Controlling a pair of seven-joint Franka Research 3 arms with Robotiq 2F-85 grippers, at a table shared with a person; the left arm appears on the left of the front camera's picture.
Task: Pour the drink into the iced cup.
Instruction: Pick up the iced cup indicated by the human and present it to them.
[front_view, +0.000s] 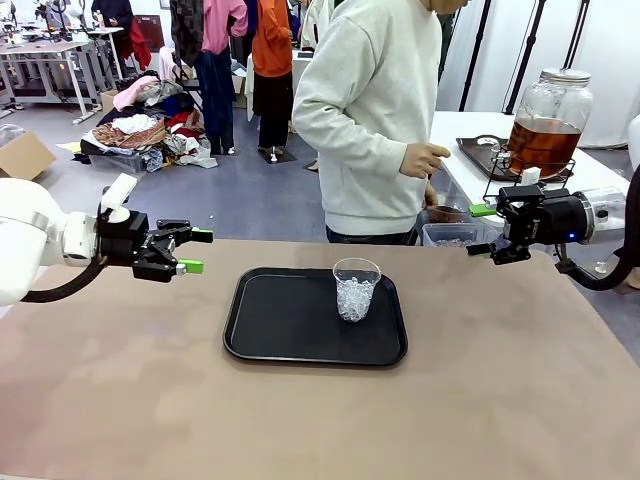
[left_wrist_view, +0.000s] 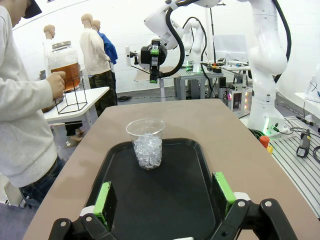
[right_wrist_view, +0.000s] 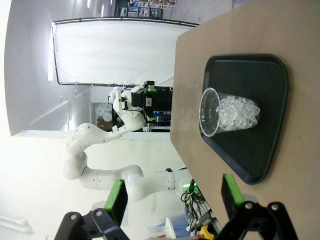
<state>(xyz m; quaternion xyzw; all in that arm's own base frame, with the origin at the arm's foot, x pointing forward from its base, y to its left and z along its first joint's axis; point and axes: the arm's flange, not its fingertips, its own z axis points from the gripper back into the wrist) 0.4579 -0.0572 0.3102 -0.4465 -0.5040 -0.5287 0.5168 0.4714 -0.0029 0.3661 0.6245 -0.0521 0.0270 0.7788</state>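
Note:
The iced cup (front_view: 356, 288), clear plastic and half full of ice, stands upright on a black tray (front_view: 250, 340) at the table's middle. The drink (front_view: 543, 145) is amber liquid in a large glass jar (front_view: 550, 100) with a metal lid, on a wire stand on the white side table at the far right. My left gripper (front_view: 197, 251) hovers open, left of the tray, pointing at the cup (left_wrist_view: 146, 145). At the table's right edge my right gripper (front_view: 482, 229) hangs open, also facing the cup (right_wrist_view: 227, 112). Nothing lies between either pair of fingers. A person's hand (front_view: 425, 160) is raised near the jar.
The person stands at the far side between the brown table and the white side table (front_view: 600, 175). Clear bins (front_view: 445, 232) sit low behind the table's far edge. A dark tray (front_view: 478, 150) lies beside the jar. Bare tabletop surrounds the black tray.

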